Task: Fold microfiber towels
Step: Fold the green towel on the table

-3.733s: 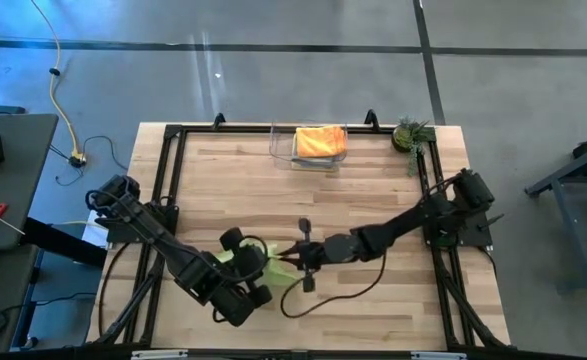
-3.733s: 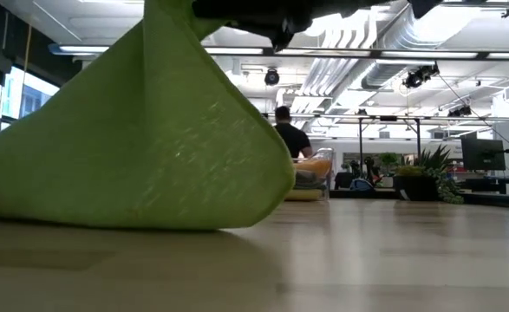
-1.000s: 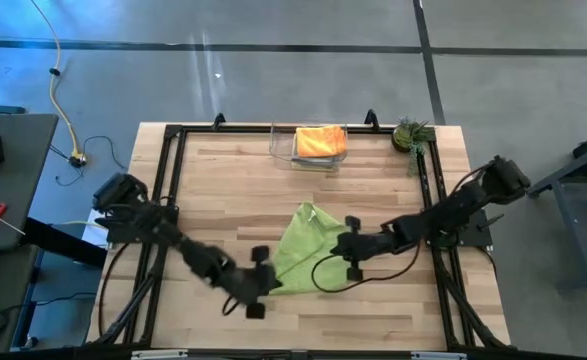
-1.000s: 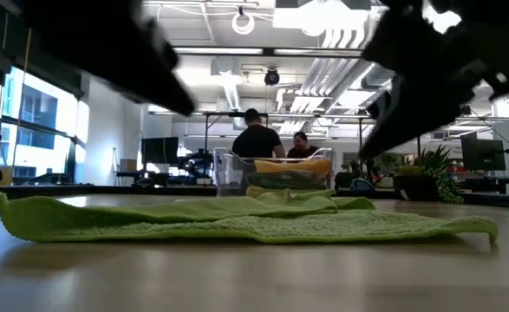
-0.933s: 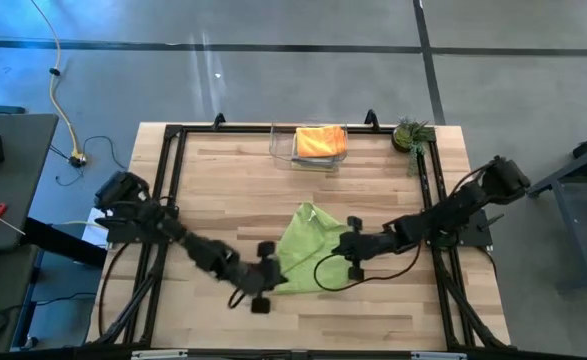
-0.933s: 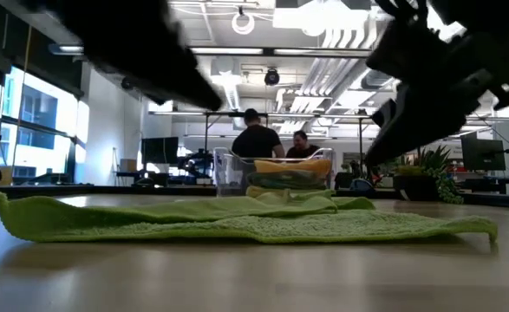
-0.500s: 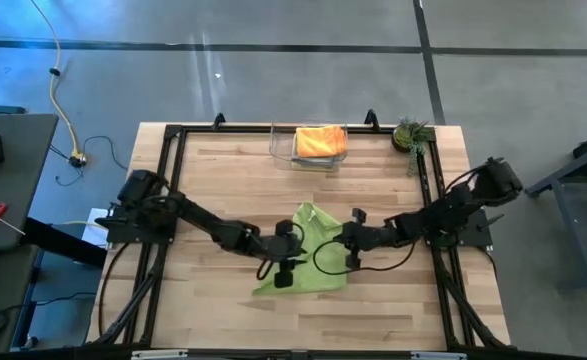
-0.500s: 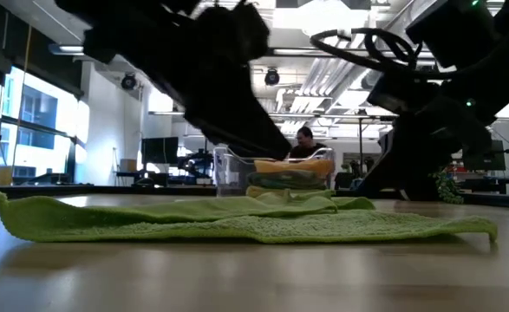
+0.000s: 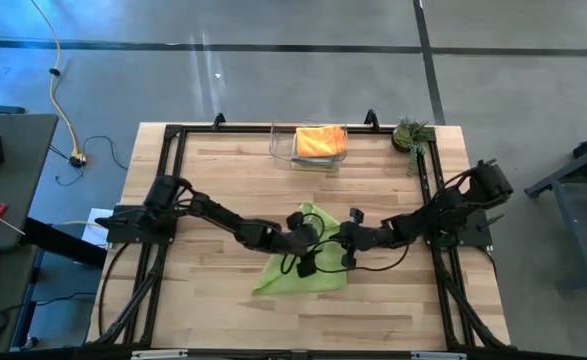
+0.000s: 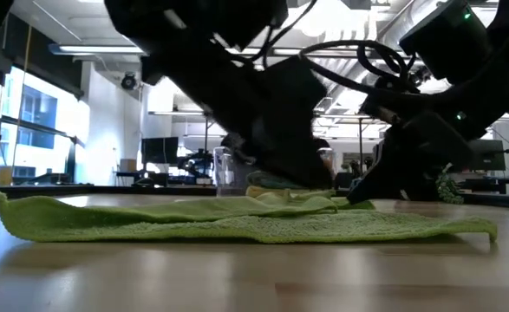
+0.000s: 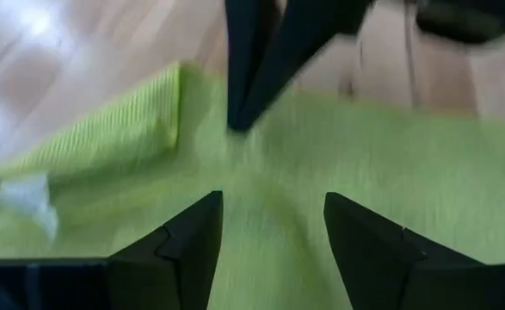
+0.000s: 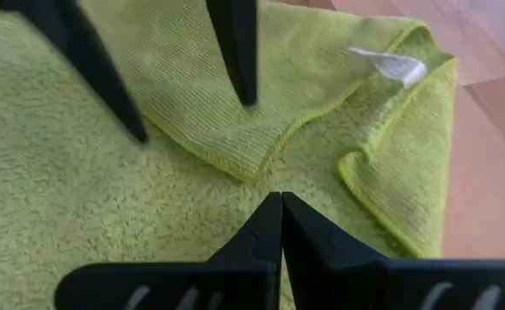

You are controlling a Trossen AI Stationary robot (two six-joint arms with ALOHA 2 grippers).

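Observation:
A lime green microfiber towel lies flat on the table's middle, one corner folded over on top, with a white label near its far edge. My left gripper comes from the left and stands open over the towel. Its fingers stand at the folded corner; whether they touch it I cannot tell. My right gripper comes from the right, shut, its tips on the towel. An orange towel lies in the clear bin. My right gripper sets its shut fingertips down on the towel's top face, just beside the point of the folded corner. It comes slanting down from the table's right side. The towel lies flat on the table under it.
A clear bin with folded towels stands at the far edge, a small potted plant at the far right corner. A black frame runs along the table's sides. Bare wood lies left and right of the towel. People show in the room behind.
My left gripper has swung from the towel's near left corner toward the far right, over the towel's middle, ending opposite the right gripper. My right gripper has sunk onto the towel. The towel, bunched and lifted before, now lies flat.

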